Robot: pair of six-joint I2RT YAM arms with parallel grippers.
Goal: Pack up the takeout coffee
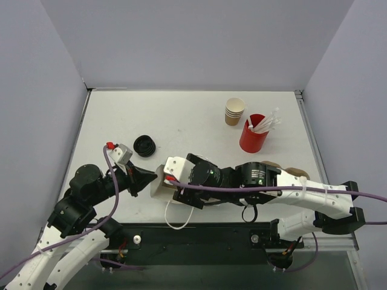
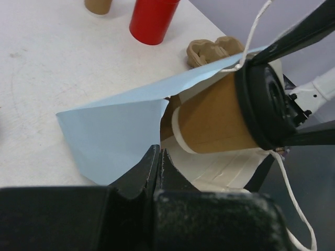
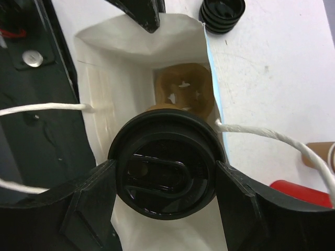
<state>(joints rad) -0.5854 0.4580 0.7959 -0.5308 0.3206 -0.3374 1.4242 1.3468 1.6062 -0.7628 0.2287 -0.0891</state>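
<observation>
Lying sideways, takeout coffee [image 2: 214, 123] sits gripped inside the right pincer [image 3: 166, 183].

A lab test booth: plain grey walls [image 1: 199, 42] enclosing a white table [image 1: 181, 121].

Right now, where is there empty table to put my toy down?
The far left of the table, behind the black lids, is bare; so is the middle between the lids and the stacked brown cups. Near the paper bag the left arm and right arm crowd in.
</observation>
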